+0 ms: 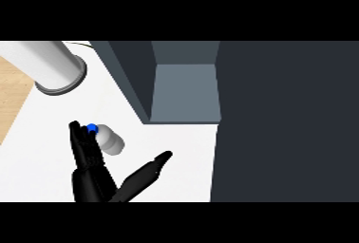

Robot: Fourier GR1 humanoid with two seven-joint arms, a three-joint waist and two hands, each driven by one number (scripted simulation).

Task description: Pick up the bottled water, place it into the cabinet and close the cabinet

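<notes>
The bottled water point(110, 140) is small and white with a blue cap point(92, 127), and it rests on the white counter point(175, 156) in front of the cabinet. My left hand point(89, 161) comes in from the lower edge. Its straight fingers run along the bottle's left side with the tips by the cap, and the thumb point(151, 170) is spread out to the lower right of the bottle. The hand is open, with nothing curled round the bottle. The cabinet point(184, 90) stands open, showing a grey inside, and its dark door point(284, 123) fills the right of the view.
A thick grey cylinder with a ringed end point(52, 66) reaches in from the upper left, above the counter's edge. A wooden surface point(14, 90) shows at far left. The cabinet's dark side wall point(129, 80) stands just beyond the bottle.
</notes>
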